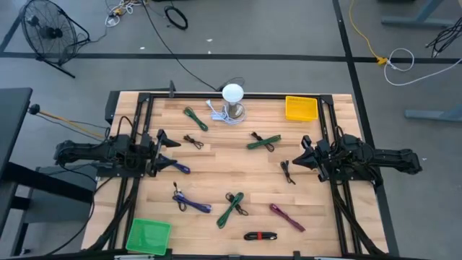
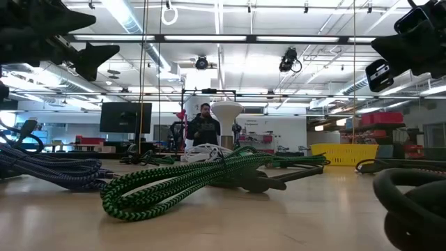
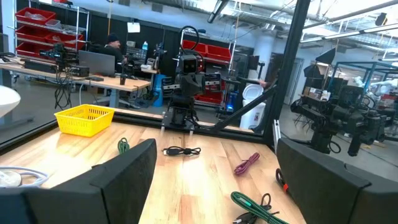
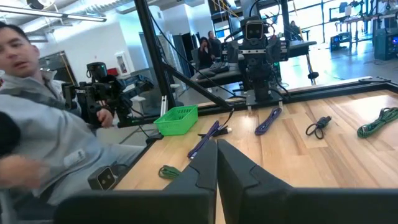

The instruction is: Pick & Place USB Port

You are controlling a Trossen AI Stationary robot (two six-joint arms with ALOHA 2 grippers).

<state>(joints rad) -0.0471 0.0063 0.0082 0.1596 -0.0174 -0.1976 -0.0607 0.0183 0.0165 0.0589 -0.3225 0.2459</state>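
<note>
Coiled USB cables lying loose across the light wooden table (image 1: 216, 180): green (image 1: 231, 208), purple (image 1: 189, 204), magenta (image 1: 286, 216), black with a red band (image 1: 260, 235), none gripped. Yellow mesh basket (image 1: 301, 108) at the far right corner, green basket (image 1: 148, 235) at the near left corner. Left gripper (image 1: 167, 149) above the table's left side, dark fingers (image 3: 124, 171) spread wide, nothing between. Right gripper (image 1: 297, 157) above the right side, fingers (image 4: 198, 171) pressed together, empty. White round lamp (image 1: 233, 96) at the far edge. Person in grey (image 4: 43, 124) beside the table.
</note>
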